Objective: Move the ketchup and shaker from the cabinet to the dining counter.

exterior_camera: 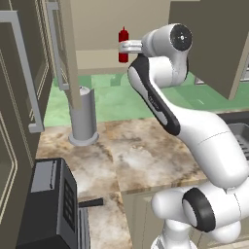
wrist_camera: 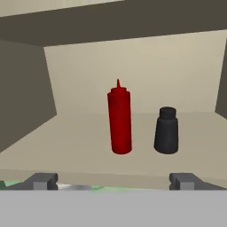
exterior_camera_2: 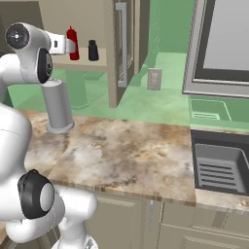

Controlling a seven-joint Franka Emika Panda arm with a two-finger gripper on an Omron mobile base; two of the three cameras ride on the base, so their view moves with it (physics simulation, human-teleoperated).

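Cabinet open, doors swung wide; long silver bar handle on the right-hand door. Inside, one pale shelf carrying two things only.

Ketchup: red bottle, upright, pointed tip, standing mid-shelf, well clear of the back wall. Shaker: black, shorter, upright, just beside the ketchup on its right as I look in, a small gap between them, not touching. Both sit a little back from the shelf's front lip.

My gripper is at the cabinet mouth, level with the shelf edge, jaws spread as wide as they go and holding nothing. Fingertips sit short of both bottles; the ketchup lines up roughly between them, the shaker nearer the right tip.

Below the cabinet: marble table, with a tall grey cylinder on a round base standing on it. Dark toaster-like appliance at the table's near left corner. Sink basin set into the table at right.
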